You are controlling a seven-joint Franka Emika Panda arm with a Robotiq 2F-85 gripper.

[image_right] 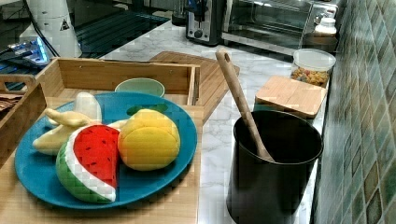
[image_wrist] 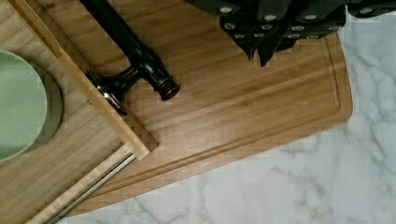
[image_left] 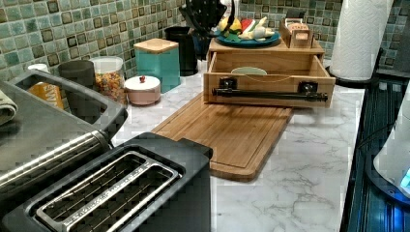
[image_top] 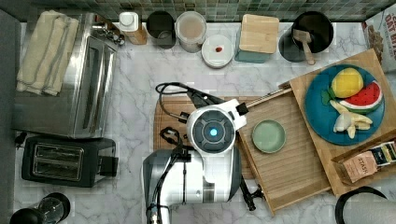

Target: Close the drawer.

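Observation:
The light-wood drawer (image_top: 289, 163) stands pulled out from under a wooden cabinet top, with a green bowl (image_top: 268, 136) inside it. Its black bar handle (image_left: 270, 95) runs along the drawer front (image_left: 268, 84), above a bamboo cutting board (image_left: 227, 130). My arm's wrist (image_top: 212, 130) hangs over the board, just at the top view's left of the drawer front. In the wrist view my gripper (image_wrist: 261, 49) is shut and empty above the board (image_wrist: 243, 102), apart from the handle's end (image_wrist: 159, 84) and the drawer's corner (image_wrist: 135, 144).
A blue plate of toy fruit (image_top: 345, 102) and a tea box (image_top: 369, 161) sit on the cabinet top. Canisters (image_top: 190, 30) and a black utensil pot (image_top: 308, 35) line the back wall. A toaster oven (image_top: 88, 79) and toaster (image_top: 65, 158) stand at the top view's left.

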